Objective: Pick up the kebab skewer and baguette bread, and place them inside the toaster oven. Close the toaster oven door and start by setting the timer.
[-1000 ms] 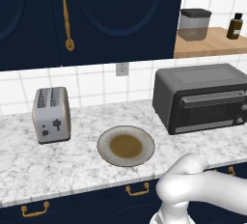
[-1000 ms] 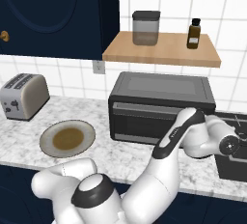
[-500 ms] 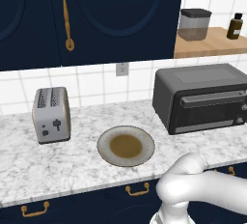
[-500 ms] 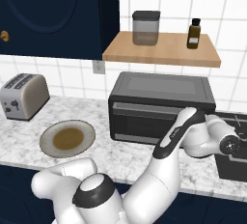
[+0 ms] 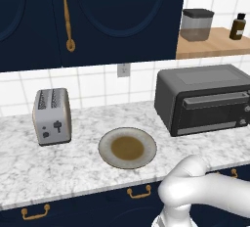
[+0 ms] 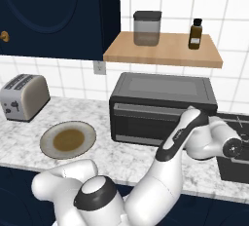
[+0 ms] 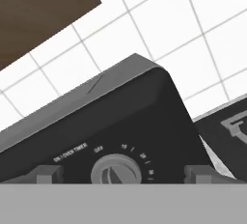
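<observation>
Toaster oven [image 5: 205,99] door shut, plate [image 5: 127,147] bare. I've got the hand [image 7: 116,177] spread wide, tips straddling the timer knob [image 7: 116,171], lined up to turn it.

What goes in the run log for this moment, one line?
oven door: shut | plate: bare | tool: open, facing timer knob | step: set timer
</observation>
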